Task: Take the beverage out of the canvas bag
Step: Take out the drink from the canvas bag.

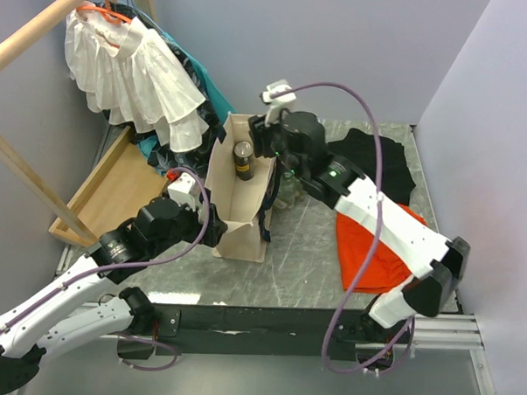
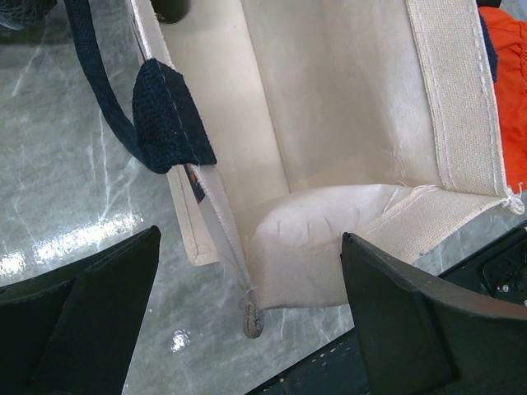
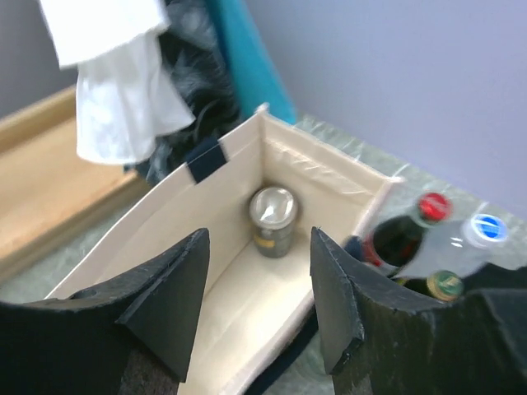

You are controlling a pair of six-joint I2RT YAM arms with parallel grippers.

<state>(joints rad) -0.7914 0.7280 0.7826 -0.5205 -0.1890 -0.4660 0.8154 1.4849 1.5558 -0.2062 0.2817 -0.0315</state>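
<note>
Deep inside the canvas bag point(image 1: 237, 209), at its far end, the can point(image 3: 272, 216) stands upright, not yet lifted out. My right claw point(image 3: 257, 304) hangs above the opening, fingers apart, holding nothing. My left claw point(image 2: 247, 329), also spread, sits by the bag's near end. Grasping and lifting are all left, I judge. Bottles point(image 3: 403, 239) stand just outside the bag. No label is readable.

white-black arms point(image 1: 381, 216), purple cables point(image 1: 334, 85), black jaws
</note>
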